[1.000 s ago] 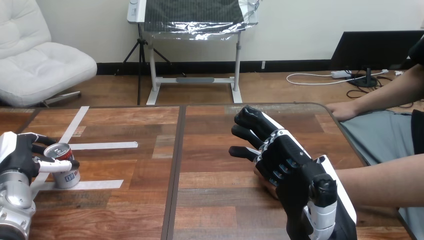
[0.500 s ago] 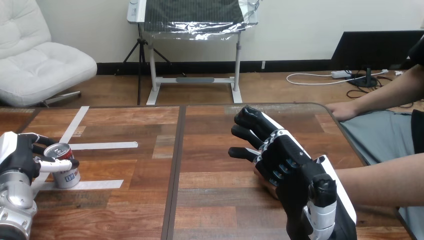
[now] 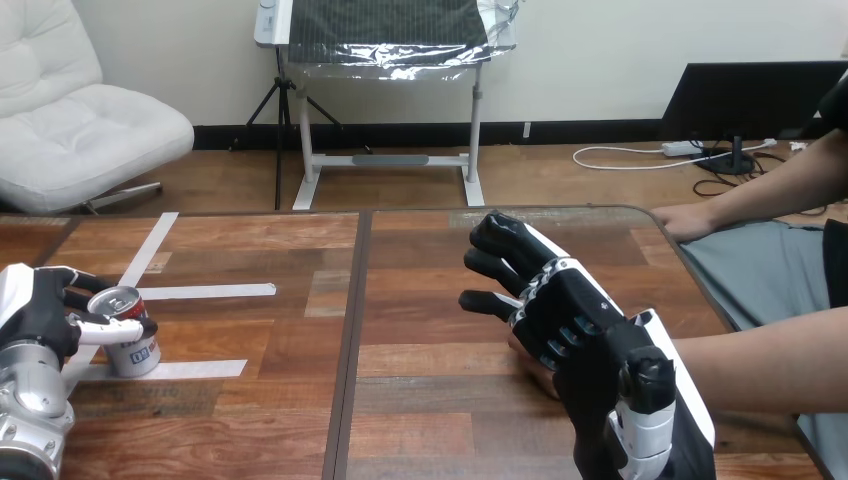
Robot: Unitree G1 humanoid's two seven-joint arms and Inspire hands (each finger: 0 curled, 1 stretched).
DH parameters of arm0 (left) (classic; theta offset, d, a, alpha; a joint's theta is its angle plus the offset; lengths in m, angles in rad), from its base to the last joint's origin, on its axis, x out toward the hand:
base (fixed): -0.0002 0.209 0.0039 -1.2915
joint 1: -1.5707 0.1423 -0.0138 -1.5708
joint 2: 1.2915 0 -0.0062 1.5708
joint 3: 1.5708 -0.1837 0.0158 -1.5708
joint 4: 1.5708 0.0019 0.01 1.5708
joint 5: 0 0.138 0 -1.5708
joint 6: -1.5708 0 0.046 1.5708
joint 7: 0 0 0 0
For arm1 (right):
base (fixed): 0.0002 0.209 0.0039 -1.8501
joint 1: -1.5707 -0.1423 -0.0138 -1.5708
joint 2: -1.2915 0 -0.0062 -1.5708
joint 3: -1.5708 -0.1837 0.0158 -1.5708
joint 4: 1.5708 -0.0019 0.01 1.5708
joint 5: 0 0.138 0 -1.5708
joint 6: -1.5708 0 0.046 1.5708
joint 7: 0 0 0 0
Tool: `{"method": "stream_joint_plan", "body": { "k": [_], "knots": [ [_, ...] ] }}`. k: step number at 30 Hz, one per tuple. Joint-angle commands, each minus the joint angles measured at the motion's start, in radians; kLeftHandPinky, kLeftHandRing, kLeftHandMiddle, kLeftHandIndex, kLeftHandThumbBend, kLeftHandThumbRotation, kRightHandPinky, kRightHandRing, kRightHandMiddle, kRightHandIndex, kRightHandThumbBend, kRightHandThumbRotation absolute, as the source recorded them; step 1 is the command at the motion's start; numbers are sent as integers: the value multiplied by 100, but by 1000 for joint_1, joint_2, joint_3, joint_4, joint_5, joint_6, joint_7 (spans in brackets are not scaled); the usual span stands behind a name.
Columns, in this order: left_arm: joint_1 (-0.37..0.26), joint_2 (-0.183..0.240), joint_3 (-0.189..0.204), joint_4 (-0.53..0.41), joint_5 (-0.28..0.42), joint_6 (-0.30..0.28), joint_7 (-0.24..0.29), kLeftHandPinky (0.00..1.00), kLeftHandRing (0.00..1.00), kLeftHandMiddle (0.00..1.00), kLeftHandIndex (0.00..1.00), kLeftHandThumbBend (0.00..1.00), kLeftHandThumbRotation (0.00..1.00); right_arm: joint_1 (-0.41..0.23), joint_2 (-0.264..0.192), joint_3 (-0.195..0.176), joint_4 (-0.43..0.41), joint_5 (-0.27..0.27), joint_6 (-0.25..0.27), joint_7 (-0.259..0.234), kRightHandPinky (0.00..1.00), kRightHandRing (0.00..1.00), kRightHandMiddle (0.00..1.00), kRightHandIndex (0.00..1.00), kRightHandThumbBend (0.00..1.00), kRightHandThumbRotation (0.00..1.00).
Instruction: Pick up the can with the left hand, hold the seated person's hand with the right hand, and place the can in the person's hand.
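The left hand [image 3: 42, 318] grasps the can [image 3: 138, 355], fingers and thumb curled round its upper part; the can stands upright between white tape strips [image 3: 205, 291] near the wooden table's [image 3: 420, 260] left edge. The right hand [image 3: 590, 340] lies over the person's hand [image 3: 530, 368], its fingers stretched forward and not wrapped round it.

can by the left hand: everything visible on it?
The can is small and looks like metal: silver rimmed top, red band below it, white lower body with blue print. It stands about upright, leaning slightly, at the near left of the table, its base at a white tape strip. The left hand has fingers curled round it, thumb across its front. Whether the base is off the wood I cannot tell.
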Motion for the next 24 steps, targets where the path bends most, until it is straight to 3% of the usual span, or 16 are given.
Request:
{"method": "stream_joint_plan", "body": {
  "k": [1,24],
  "knots": [
    [-62,-10,-19,-6,9,15,6,49,57,61,62,78,0,-22,10,-6,-50,9,-7,-8,80,88,89,87,97,100],
    [-67,-16,-50,-13,25,38,38,48,57,61,61,81,0,-19,10,-3,-56,14,-5,-9,80,88,89,87,97,100]
  ]
}}
